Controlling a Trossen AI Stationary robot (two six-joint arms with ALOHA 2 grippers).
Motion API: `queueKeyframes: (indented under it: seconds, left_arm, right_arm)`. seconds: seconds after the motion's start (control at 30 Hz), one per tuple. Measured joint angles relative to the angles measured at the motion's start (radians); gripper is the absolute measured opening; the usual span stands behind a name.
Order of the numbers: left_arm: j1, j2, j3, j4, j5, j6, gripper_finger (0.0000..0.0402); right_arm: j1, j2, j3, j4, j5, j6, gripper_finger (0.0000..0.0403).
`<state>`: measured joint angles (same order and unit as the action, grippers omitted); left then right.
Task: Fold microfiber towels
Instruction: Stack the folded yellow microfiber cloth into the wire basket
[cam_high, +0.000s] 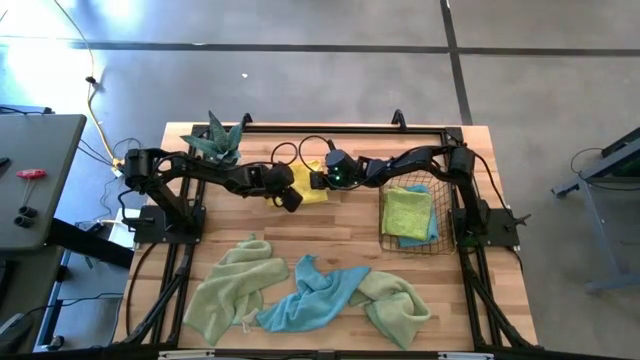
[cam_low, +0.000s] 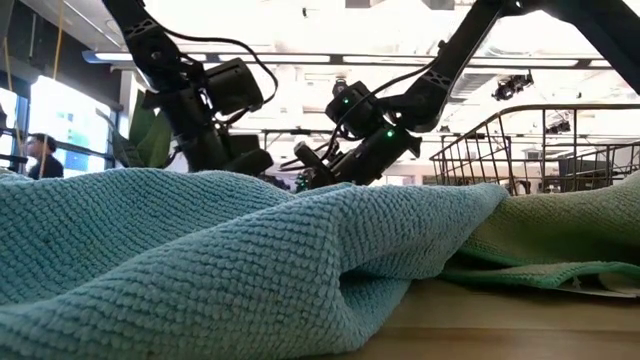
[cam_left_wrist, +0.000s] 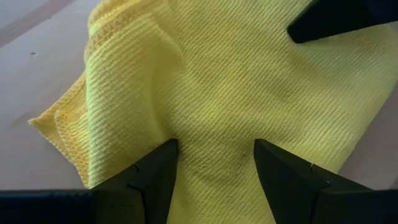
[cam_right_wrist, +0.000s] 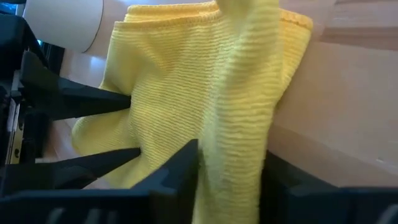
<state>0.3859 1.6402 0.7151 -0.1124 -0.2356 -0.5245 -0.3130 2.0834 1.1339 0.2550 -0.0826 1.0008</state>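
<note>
Both arms are matte black, chunky jointed links with loose black cables looping along them. The right arm has small green LEDs glowing near the wrist. The left arm looks the same minus lights. Fingers are plain black wedges tapering to flat tips.

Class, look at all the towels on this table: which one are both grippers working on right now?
The yellow towel, at the table's back middle. The left gripper and right gripper both meet there; the green and blue towels lie untouched in front or in the basket.
</note>
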Motion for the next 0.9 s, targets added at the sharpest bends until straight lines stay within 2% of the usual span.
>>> queueKeyframes:
  seconds: [0.1, 0.17, 0.33, 0.43, 0.6, 0.77, 0.9]
  left_arm:
    - [0.000, -0.006, 0.000, 0.008, 0.027, -0.020, 0.0202]
    - [-0.007, -0.021, 0.000, 0.008, 0.028, -0.033, 0.0202]
    - [-0.038, -0.116, 0.000, 0.002, 0.044, -0.049, 0.0202]
    - [-0.067, -0.214, 0.000, -0.006, 0.053, -0.052, 0.0202]
    - [-0.115, -0.399, 0.000, -0.035, 0.053, -0.087, 0.0202]
    - [-0.152, -0.530, 0.002, -0.061, 0.024, -0.086, 0.0202]
    - [-0.166, -0.580, 0.002, -0.092, -0.005, -0.086, 0.0202]
  right_arm:
    - [0.000, 0.000, 0.000, 0.001, 0.002, 0.006, 0.0038]
    - [0.000, 0.000, 0.000, 0.001, 0.000, -0.007, 0.0012]
    - [-0.001, -0.018, -0.002, -0.020, -0.027, -0.028, 0.0004]
    - [-0.001, -0.070, 0.015, -0.099, -0.028, -0.089, 0.0003]
    - [0.008, -0.172, 0.137, -0.436, 0.007, -0.317, 0.0001]
    - [0.038, -0.206, 0.373, -0.878, 0.095, -0.579, 0.0001]
    - [0.067, -0.206, 0.559, -1.136, 0.136, -0.720, 0.0001]
